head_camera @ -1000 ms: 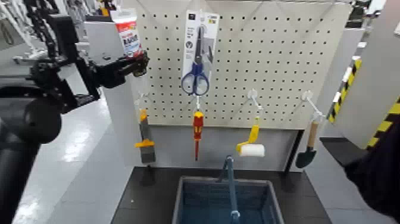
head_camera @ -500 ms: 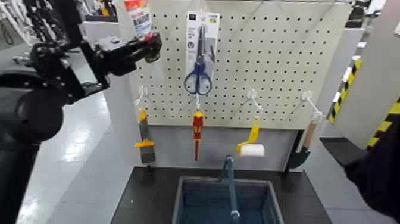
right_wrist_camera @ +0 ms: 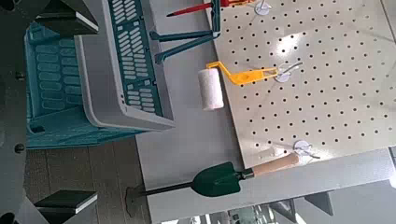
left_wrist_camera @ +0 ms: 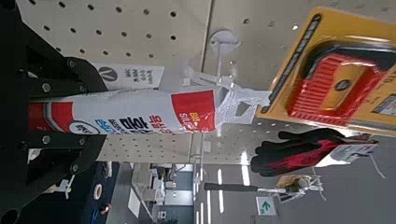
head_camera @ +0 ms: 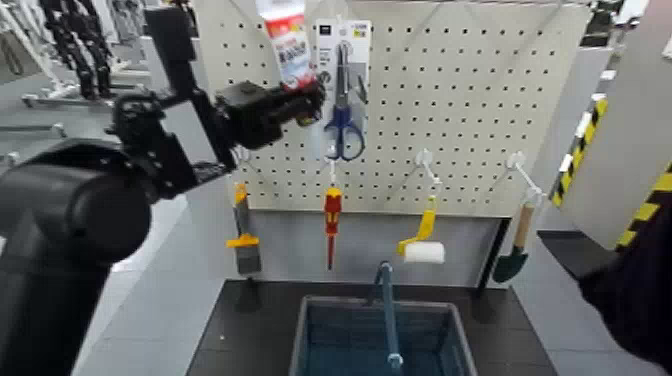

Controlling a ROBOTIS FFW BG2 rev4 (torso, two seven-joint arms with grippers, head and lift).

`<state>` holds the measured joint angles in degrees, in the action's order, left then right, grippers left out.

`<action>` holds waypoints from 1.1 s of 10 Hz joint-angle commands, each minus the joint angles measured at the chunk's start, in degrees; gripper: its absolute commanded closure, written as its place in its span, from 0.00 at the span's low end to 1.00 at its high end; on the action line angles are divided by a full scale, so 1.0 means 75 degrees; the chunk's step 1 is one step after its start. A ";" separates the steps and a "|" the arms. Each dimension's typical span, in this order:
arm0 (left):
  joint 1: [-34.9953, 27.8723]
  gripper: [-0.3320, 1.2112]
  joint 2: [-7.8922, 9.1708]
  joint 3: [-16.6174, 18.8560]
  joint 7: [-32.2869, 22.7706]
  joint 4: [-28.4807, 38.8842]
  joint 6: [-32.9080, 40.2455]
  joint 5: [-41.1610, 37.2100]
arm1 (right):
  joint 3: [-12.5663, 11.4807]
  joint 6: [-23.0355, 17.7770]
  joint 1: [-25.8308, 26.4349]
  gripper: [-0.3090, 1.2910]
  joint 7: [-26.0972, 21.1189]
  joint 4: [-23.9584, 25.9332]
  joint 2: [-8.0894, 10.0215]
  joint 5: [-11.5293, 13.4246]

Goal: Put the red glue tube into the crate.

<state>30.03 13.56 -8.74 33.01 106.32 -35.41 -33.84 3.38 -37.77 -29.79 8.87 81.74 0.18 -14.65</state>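
So the crate (head_camera: 340, 301) is sitting right on this dark, flat base (head_camera: 250, 325) in front of the pegboard (head_camera: 480, 90), blue bar handle standing up over the opening. The board itself is off-white, full of little holes, and has the hanging stuff on white hooks. Scissors on a card (head_camera: 343, 130) are up high, with a red and yellow screwdriver (head_camera: 332, 215) below them. Over on the left is a grey and orange tool, probably a scraper (head_camera: 244, 240), kinda blurry from here. Then a yellow-handled white roller (head_camera: 425, 252), and a green trowel (head_camera: 513, 262) with a wooden handle at the far right.
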 commanded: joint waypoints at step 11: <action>-0.1309 0.98 -0.0379 -0.0756 0.0322 -0.1520 -0.0317 -0.0703 | 0.0030 -0.0027 0.0023 0.23 0.0001 -0.0035 -0.0949 -0.0015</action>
<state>20.49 10.70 -14.44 35.39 95.33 -37.71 -39.46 3.53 -37.96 -29.62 8.90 81.47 0.18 -14.78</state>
